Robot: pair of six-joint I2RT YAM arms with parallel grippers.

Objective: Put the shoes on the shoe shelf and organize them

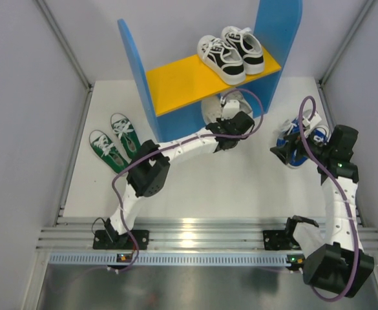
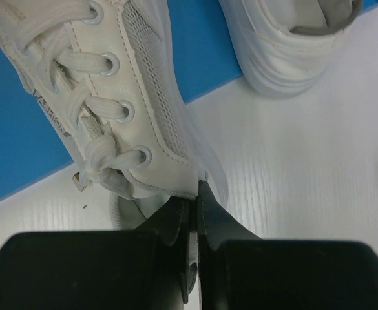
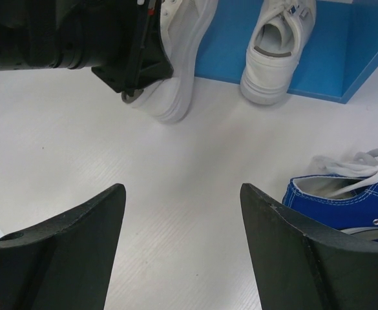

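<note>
The shoe shelf (image 1: 176, 81) stands at the back, with blue sides and a yellow board. The white pair sits at its bottom level. My left gripper (image 1: 231, 132) is shut on the collar edge of one white shoe (image 2: 111, 97), which lies partly on the shelf's blue base (image 2: 21, 148). The other white shoe (image 2: 292, 45) stands beside it, further in. My right gripper (image 3: 182, 187) is open and empty over the table, left of the blue shoe (image 3: 350, 200). The blue pair (image 1: 302, 139) lies at the right. The green pair (image 1: 114, 145) lies left of the shelf.
A black-and-white pair (image 1: 231, 51) occupies the right half of the yellow board. The left arm (image 1: 176, 148) reaches diagonally across the table's middle. Grey walls and metal rails border the table on both sides.
</note>
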